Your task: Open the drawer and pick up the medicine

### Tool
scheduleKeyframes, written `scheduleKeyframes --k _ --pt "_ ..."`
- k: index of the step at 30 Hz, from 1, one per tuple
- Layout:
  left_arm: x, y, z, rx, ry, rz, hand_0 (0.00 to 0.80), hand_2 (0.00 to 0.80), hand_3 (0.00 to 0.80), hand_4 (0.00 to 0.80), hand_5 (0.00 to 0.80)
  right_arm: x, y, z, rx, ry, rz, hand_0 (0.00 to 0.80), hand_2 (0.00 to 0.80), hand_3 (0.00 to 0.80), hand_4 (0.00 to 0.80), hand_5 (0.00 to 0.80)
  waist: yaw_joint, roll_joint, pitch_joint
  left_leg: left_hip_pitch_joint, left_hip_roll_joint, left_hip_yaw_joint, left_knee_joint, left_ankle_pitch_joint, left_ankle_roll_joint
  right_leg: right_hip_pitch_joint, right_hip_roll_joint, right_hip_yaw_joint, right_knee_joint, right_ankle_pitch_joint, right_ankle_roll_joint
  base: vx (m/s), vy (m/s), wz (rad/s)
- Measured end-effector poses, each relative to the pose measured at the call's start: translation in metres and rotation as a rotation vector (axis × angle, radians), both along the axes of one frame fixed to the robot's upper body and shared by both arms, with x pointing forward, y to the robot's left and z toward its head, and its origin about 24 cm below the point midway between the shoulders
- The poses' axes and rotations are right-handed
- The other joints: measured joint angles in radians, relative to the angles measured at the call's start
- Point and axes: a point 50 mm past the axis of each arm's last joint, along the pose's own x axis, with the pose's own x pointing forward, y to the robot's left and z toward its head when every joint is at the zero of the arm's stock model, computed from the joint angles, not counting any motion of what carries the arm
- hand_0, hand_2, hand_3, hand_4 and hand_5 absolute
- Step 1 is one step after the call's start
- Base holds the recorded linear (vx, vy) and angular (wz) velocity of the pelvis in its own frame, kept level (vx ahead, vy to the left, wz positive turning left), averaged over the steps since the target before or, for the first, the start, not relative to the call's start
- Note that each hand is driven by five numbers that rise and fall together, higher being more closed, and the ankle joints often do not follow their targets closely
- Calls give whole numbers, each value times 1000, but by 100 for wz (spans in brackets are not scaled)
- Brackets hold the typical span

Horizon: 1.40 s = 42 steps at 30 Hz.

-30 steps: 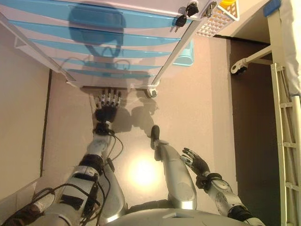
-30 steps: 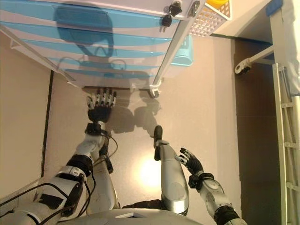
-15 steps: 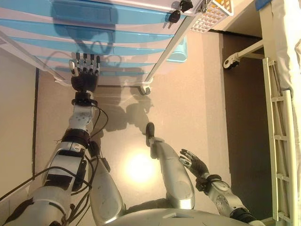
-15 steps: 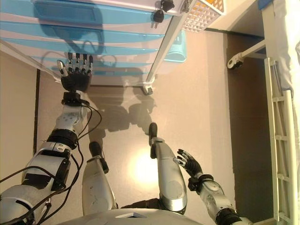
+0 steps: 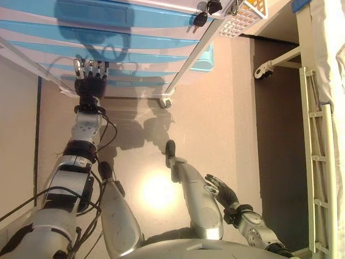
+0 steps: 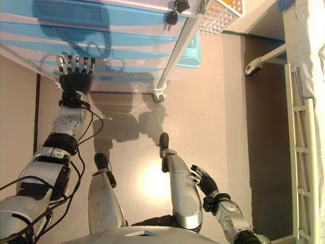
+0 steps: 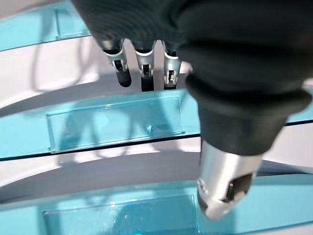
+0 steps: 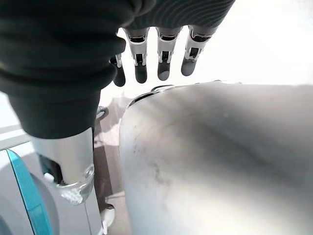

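A white drawer cabinet [image 5: 183, 59] with several translucent blue drawer fronts stands on casters ahead of me. All drawers are shut, and no medicine shows. My left hand [image 5: 89, 81] is open, its straight fingers [image 7: 143, 68] reaching at a lower blue drawer front [image 7: 117, 122] with a clear label pocket. I cannot tell whether the fingertips touch it. My right hand [image 6: 203, 182] hangs open and empty low at my right side.
Two black keys [image 5: 207, 12] hang at the cabinet's top right corner. A white mesh basket [image 5: 245, 15] is fixed to the cabinet's side. A pale blue bin [image 5: 203, 58] stands behind the cabinet. A white bed frame [image 5: 318, 135] with a caster [image 5: 262, 69] runs along the right.
My left hand moved forward and slightly up to the lower drawer fronts, then edged slightly further in. The camera shifted. The right hand barely moved.
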Motion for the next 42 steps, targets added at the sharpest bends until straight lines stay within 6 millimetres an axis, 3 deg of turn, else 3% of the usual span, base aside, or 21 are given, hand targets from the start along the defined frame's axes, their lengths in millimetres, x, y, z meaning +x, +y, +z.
scheduleKeyframes --k 1,2,9,17,34,42 --pt "0 0 1 2 -5 -1 436 436 436 436 436 0 0 0 0 -3 0 0 0 0 0 0 0 0 0 -2 0 -1 0 0 0 0 1 0 -1 0 0 14 -48 5" --pt "0 -1 1 9 -9 -5 800 800 800 800 800 0 0 0 -1 -4 -1 0 0 0 0 0 1 0 0 -3 0 -3 0 0 -1 1 2 0 -3 0 0 12 -46 5" --pt "0 2 0 14 17 32 800 800 800 800 800 -1 2 0 7 -5 -3 0 0 0 0 0 -12 -1 0 -6 3 -21 -3 5 -9 18 12 -2 -24 7 -9 6 -20 6" --pt "-2 2 -16 28 80 28 800 800 800 800 800 0 3 0 6 -7 -11 0 0 0 0 0 -9 -1 0 31 2 -23 -22 7 -13 60 13 -6 -41 6 -8 -4 3 2" --pt "-27 -11 -67 20 38 -75 800 800 800 800 800 1 4 1 -4 -10 -37 0 0 0 0 0 39 2 1 69 -1 -23 -60 19 -16 92 10 -19 -53 6 -8 -2 4 1" --pt "-58 -18 -108 -19 30 -109 800 800 800 800 800 2 3 2 -9 -3 -45 0 0 0 0 0 61 11 7 99 -3 -22 -80 23 -14 122 10 -23 -70 2 -3 0 0 0"
